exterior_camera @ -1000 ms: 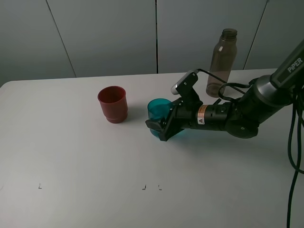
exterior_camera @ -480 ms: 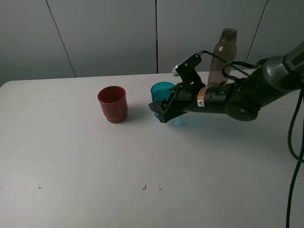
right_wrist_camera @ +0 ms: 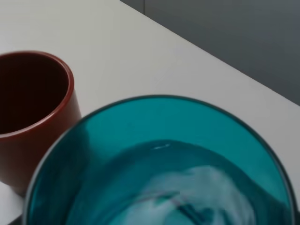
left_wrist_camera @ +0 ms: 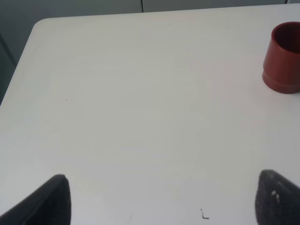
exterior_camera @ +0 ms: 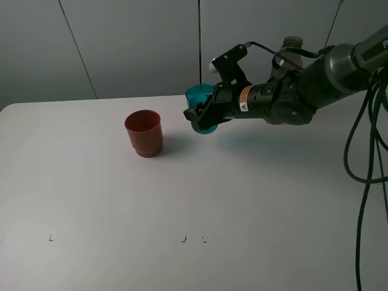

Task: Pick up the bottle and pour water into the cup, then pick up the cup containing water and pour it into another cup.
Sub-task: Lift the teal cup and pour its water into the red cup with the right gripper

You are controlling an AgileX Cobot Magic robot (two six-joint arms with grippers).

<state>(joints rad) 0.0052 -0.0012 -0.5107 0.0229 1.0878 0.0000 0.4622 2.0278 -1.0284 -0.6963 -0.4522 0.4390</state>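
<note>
The cup (exterior_camera: 198, 97), a teal translucent tumbler, hangs above the table with my right gripper (exterior_camera: 201, 117) shut on its side. It sits up and to the right of another cup (exterior_camera: 143, 132), the dark-red one standing upright on the table. In the right wrist view the cup (right_wrist_camera: 164, 178) fills the frame, with water glinting inside and the red cup (right_wrist_camera: 33, 108) close beside it. The bottle (exterior_camera: 291, 45) stands behind the right arm, mostly hidden. My left gripper (left_wrist_camera: 166, 201) is open over bare table, and the red cup (left_wrist_camera: 284, 63) lies far ahead of it.
The white table (exterior_camera: 91, 194) spreads wide around the red cup. Small black marks (exterior_camera: 183, 239) sit near its front edge. Black cables (exterior_camera: 364, 157) hang down at the right side. A grey panelled wall stands behind the table.
My right gripper has lifted the teal cup off the table and carried it up and forward. The red cup and bottle have not moved.
</note>
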